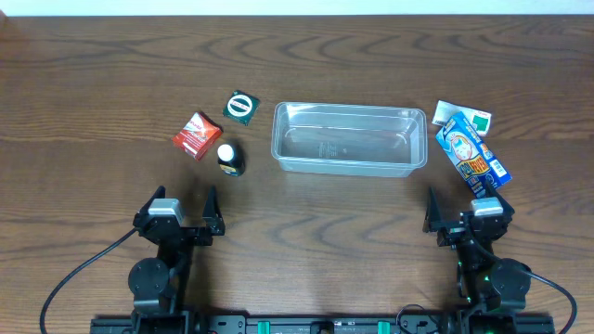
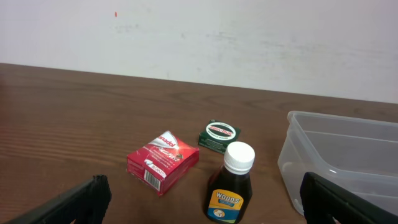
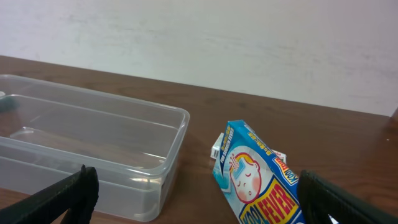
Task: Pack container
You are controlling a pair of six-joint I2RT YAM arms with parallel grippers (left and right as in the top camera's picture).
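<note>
- The container is a clear plastic tub, rectangular and shallow, with rounded corners and a rim around the top.
- It stands upright on the brown wooden tabletop, open side up, and it is empty.
- It lies near the middle, with its long side running from left to right.

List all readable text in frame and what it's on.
"WOODS'": label on bottle.
"OOL FEVER": blue box, first letter unclear.
"nadol": red box, start unclear; small print blurred.
Too blurred to read: green box, white packet.
</note>
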